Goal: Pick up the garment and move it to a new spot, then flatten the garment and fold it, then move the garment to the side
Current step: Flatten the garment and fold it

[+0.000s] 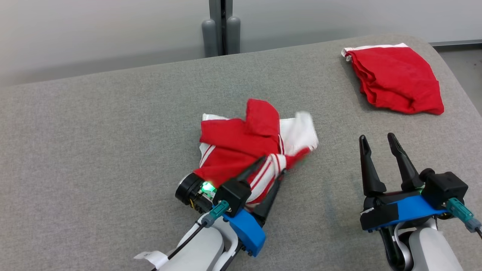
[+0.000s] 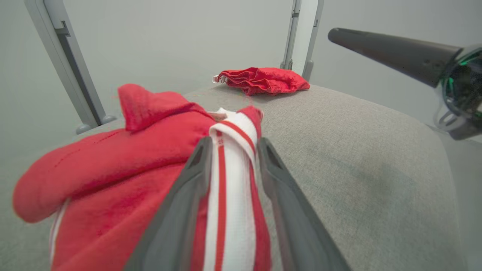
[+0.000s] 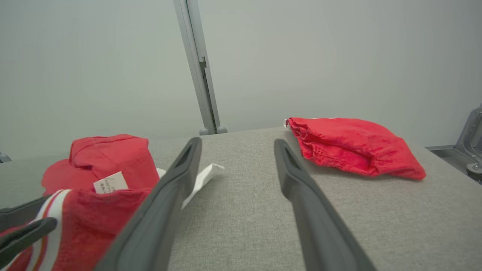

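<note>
The left claw [image 1: 273,166] [image 2: 234,142] lies low over the desk [image 1: 113,131] with its jaws partway apart. A white band with red stripes, part of the garment [image 1: 233,146] [image 2: 113,169], runs between the jaws and touches both fingers. I cannot tell whether they pinch it or it merely lies between them. The garment itself, red with white trim, sits in a crumpled heap near the middle of the desk, just ahead of this claw. One red flap stands up at its far side and a white part spreads out to the right, blurred in the head view. From the right wrist a small white label [image 3: 110,182] shows on the heap. The right claw [image 1: 377,136] [image 3: 237,141] is well to the right of the garment, jaws wide apart and holding nothing, fingers pointing away over bare grey desk. Beyond it, at the far right corner, lies a second red cloth [image 1: 395,79] [image 3: 350,146], bunched up and apart from everything else. A grey post [image 1: 221,26] rises behind the desk's far edge.
</note>
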You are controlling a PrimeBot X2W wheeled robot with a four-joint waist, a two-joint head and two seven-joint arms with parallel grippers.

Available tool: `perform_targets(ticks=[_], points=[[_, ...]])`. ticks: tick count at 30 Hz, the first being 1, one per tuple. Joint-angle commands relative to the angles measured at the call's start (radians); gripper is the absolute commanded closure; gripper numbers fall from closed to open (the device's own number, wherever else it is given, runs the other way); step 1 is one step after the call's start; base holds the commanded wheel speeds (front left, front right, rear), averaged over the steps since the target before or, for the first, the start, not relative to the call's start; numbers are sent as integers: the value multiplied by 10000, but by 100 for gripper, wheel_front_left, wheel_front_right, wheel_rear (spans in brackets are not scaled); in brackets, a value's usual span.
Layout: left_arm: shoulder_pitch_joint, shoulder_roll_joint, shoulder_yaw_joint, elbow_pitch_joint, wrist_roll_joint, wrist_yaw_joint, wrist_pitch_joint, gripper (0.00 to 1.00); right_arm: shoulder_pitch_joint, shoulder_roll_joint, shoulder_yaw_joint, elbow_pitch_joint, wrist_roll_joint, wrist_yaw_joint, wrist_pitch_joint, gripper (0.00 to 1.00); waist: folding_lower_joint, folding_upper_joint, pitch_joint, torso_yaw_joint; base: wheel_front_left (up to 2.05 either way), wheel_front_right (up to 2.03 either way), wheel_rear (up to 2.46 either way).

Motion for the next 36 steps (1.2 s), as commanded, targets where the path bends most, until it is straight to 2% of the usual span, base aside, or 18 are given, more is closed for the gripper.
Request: perform_targets(ticks=[1, 5, 15, 21, 28, 36], points=[[-151, -5, 3, -66, -25, 91, -94, 0, 67, -10, -48, -5, -8, 1, 0, 0, 1, -1, -27, 11, 0, 0, 0], [-201, -40, 290, -425, -9, 352, -153, 0, 264, -12, -169, 26, -17, 1, -19, 0, 1, -1, -162, 129, 0, 0, 0], [924, 957, 2268, -2186, 9, 1297, -161, 0, 464, -9, -104, 107, 25, 1, 10, 0, 1, -1, -575, 605, 0, 0, 0], [1900, 1426, 3591, -2946, 56, 1627, -157, 0, 719, -10, -204, 71, -78, 1, 103, 0, 1, -1, -858, 977, 0, 0, 0], [2925, 1652, 4939, -3506, 197, 1771, -156, 0, 1014, -9, -269, -106, -141, 1, 270, 0, 1, -1, -1077, 1336, 0, 0, 0], [3808, 1362, 6091, -3781, 454, 1691, -157, 0, 1263, -10, -353, -294, -159, 1, 440, 0, 1, -1, -1107, 1540, 0, 0, 0]])
